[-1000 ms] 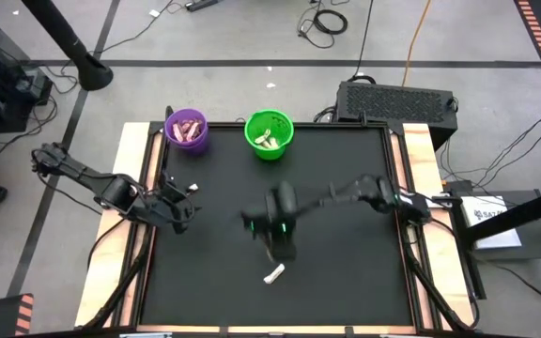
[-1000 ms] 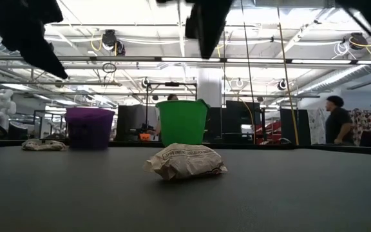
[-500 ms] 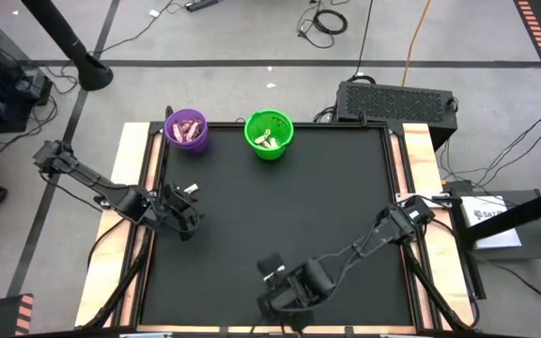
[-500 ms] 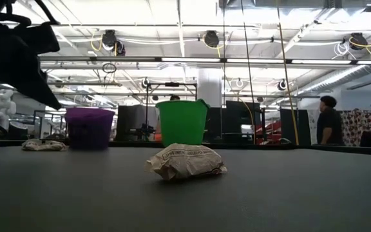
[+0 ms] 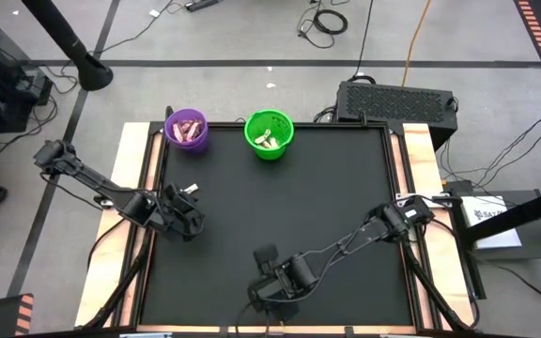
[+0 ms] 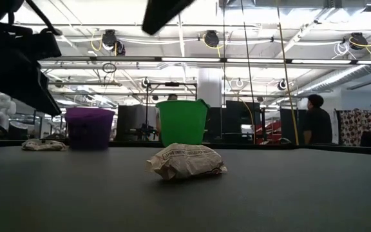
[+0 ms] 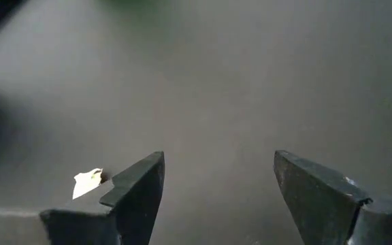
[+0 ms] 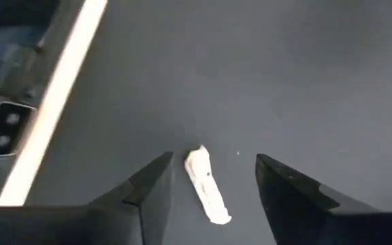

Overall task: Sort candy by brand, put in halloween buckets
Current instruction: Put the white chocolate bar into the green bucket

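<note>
- Right gripper [image 8: 213, 180] is down by the near edge of the tabletop, a bit left of centre, fingers spread with a gap between them and nothing held. It's nosed over a white-cream candy bar [image 8: 206, 185], which lies flat on the mat right between the two dark fingers [image 8: 152, 190].
- That bar looks tiny and feather-light to me, crinkly soft wrapper, a bit lumpy and twisted at the ends in the low view. I'd guess it slides on the mat if nudged, so pinch it across the middle of its narrow width, not by an end.
- Left gripper [image 7: 216, 184] is parked near the left edge of the tabletop, fingers wide apart, empty.
- There's another pale wrapper [image 6: 44, 145] lying off by the left side, near the purple bucket [image 5: 189, 130].
- Purple bucket and green bucket [image 5: 269, 134] stand side by side along the far edge, smooth round plastic, both with candy already inside: pink-red in purple, pale in green.
- Tabletop [image 5: 346, 197] is a matte black mat with a wood border.
</note>
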`<state>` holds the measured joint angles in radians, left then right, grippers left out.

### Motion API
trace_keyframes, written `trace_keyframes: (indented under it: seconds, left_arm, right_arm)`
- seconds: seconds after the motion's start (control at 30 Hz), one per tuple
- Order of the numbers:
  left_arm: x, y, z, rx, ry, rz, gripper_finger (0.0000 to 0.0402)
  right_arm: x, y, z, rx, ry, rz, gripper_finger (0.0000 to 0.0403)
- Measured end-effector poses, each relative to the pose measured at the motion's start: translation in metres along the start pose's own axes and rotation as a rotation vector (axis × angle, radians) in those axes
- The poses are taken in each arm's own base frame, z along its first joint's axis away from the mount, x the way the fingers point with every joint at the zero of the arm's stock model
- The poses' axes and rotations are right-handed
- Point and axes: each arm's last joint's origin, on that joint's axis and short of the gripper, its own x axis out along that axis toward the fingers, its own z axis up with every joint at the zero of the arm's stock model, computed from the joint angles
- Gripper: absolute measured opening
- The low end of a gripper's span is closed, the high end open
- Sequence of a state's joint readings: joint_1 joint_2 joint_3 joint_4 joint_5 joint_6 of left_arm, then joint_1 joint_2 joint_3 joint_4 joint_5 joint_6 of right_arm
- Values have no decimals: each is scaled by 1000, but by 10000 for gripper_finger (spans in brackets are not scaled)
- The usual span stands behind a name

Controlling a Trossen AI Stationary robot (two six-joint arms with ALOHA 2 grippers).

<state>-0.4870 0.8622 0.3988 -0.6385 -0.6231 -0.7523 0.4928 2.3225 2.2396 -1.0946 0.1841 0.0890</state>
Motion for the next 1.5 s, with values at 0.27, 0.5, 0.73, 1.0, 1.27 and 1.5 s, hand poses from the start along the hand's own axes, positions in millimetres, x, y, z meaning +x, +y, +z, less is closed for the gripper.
trace_keyframes:
  seconds: [0.27,0.5,0.73,1.0,1.27,1.5]
  left_arm:
    - [6,-4,-2,27,32,23,283]
    - [11,-7,-6,50,86,20,283]
    - [16,-11,-6,57,92,26,283]
    - [17,-12,-7,73,99,33,283]
    - [17,-12,-7,67,93,29,283]
    - [17,-12,-6,66,92,30,283]
  right_arm:
    - [24,0,-14,28,69,1,228]
    - [41,4,-17,57,40,52,220]
    - [64,2,-38,52,134,34,212]
    - [73,-8,-38,74,100,28,212]
    - [74,-13,-39,61,115,30,176]
    - [74,-12,-39,10,118,62,32]
